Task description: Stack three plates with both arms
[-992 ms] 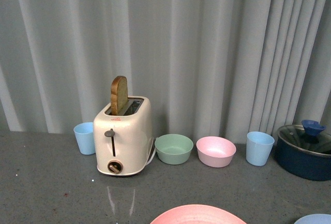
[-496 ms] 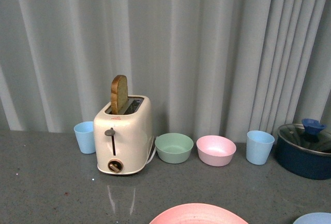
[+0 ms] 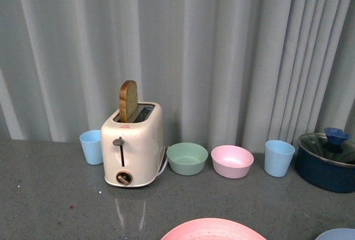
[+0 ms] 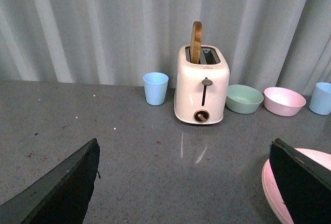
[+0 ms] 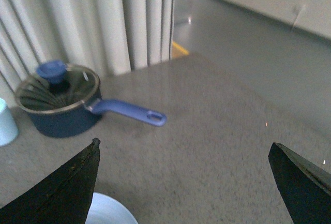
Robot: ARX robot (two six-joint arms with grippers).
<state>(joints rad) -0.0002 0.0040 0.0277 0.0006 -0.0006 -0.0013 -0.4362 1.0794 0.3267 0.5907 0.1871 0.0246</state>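
Front view: toaster (image 3: 133, 146) holding one bread slice (image 3: 128, 100); one green bowl (image 3: 187, 158) and one pink bowl (image 3: 232, 161), both empty; two blue cups (image 3: 91, 147) (image 3: 279, 158); one lidded pot (image 3: 326, 165). Near edge: pink plate (image 3: 209, 229), probably a blue plate (image 3: 336, 234) to its right. Wrist views: left gripper (image 4: 184, 142) and right gripper (image 5: 183, 143), fingers spread, empty.

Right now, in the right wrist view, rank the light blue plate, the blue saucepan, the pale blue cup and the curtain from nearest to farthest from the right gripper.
1. light blue plate, beside a finger of the right gripper.
2. blue saucepan and pale blue cup, further back; too close to call.
3. curtain, behind both.
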